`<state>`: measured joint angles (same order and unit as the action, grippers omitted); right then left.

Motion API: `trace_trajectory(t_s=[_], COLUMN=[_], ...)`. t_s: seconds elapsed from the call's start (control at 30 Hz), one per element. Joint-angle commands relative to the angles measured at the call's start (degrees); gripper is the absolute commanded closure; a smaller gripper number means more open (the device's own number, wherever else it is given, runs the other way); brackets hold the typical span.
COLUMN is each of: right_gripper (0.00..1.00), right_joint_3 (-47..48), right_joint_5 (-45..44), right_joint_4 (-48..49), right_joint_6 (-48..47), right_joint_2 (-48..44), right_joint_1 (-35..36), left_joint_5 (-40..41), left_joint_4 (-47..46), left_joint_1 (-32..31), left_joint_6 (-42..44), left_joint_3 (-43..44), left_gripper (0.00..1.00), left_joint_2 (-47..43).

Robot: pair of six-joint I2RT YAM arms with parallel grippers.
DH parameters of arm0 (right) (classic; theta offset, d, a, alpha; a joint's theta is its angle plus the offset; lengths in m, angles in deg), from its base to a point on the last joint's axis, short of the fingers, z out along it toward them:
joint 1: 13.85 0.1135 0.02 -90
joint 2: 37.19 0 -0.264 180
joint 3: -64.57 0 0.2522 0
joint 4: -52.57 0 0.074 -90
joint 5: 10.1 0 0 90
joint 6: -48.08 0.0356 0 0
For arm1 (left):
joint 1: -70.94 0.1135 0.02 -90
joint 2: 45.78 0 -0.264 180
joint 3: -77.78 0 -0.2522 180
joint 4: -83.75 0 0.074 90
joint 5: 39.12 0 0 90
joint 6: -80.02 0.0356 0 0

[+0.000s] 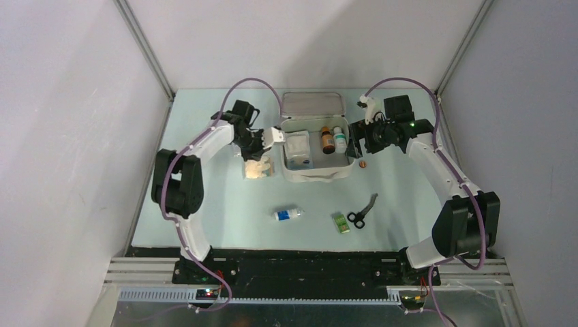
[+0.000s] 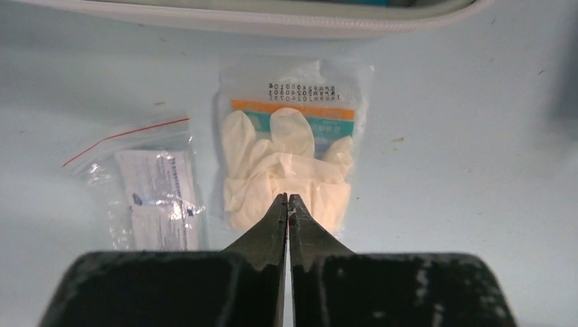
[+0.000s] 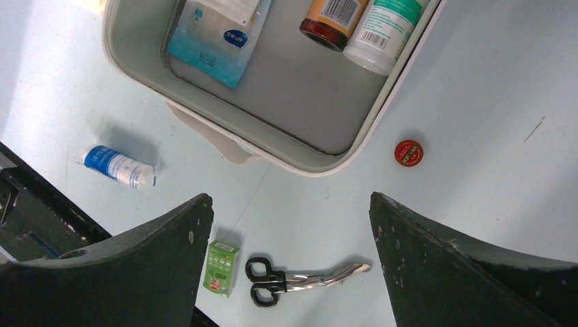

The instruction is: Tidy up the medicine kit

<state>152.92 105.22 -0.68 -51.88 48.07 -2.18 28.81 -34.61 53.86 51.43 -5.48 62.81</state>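
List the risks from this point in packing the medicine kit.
1. The left gripper is shut at the near edge of the glove bag. It may pinch only thin film, or nothing, so the bag could slip on lifting.
2. The small zip pouch lies close beside the bag and could get dragged along.
3. The right gripper, open, hangs near the medicine kit; a careless move might bump it.

We identify the left arm (image 1: 204, 146) and right arm (image 1: 443, 170) by white link shells and black joint housings. A purple cable (image 1: 255, 82) loops along each. The left gripper (image 2: 288, 197) and right gripper (image 3: 289, 199) carry matt black, wedge-shaped fingers (image 3: 443, 266) with scuffed, speckled surfaces. A green lamp (image 1: 412, 125) marks the right wrist. Both bases (image 1: 194, 272) are black.
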Motion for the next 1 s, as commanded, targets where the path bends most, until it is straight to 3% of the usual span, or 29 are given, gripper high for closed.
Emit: trace_trajectory(t_s=[0.0, 0.03, 0.07, 0.1, 0.13, 0.2, 0.43, 0.7, 0.97], right_gripper=[0.11, 0.11, 0.11, 0.11, 0.11, 0.11, 0.11, 0.10, 0.10], right_joint_3=[-0.06, -0.01, -0.04, -0.05, -0.05, -0.06, -0.04, 0.00, -0.01], right_joint_5=[0.17, 0.21, 0.22, 0.24, 0.25, 0.20, 0.40, 0.16, 1.38], right_joint_4=[1.50, 1.55, 1.60, 1.64, 1.79, 1.78, 1.31, 0.86, 1.50], right_joint_6=[0.81, 0.81, 0.92, 1.05, 1.31, 1.50, 1.71, 1.82, 3.02], right_joint_2=[-1.43, -1.46, -1.42, -1.43, -1.37, -1.40, -1.45, -1.42, -0.60], right_joint_1=[-0.16, -0.15, -0.10, -0.08, -0.02, 0.07, 0.29, 0.16, 0.19], left_joint_5=[-5.64, -5.41, -5.03, -3.61, -2.59, 0.95, 8.05, 11.60, 20.70], left_joint_4=[0.49, 0.48, 0.44, 0.45, 0.42, 0.46, 0.31, 0.36, 0.78], left_joint_1=[1.16, 1.25, 1.33, 1.29, 1.12, 0.73, 0.44, 0.01, -3.67], left_joint_6=[-7.40, -7.91, -7.50, -5.37, -3.73, 1.51, 10.37, 12.63, 7.93], left_joint_3=[1.40, 1.22, 0.52, 0.08, -0.91, -1.88, -0.41, 1.94, 4.80], left_gripper=[0.76, 0.67, 0.46, 0.33, 0.09, 0.01, 0.00, 0.14, 0.19], left_joint_2=[-5.00, -4.99, -4.76, -4.56, -4.14, -3.38, 0.82, 5.27, 8.67])
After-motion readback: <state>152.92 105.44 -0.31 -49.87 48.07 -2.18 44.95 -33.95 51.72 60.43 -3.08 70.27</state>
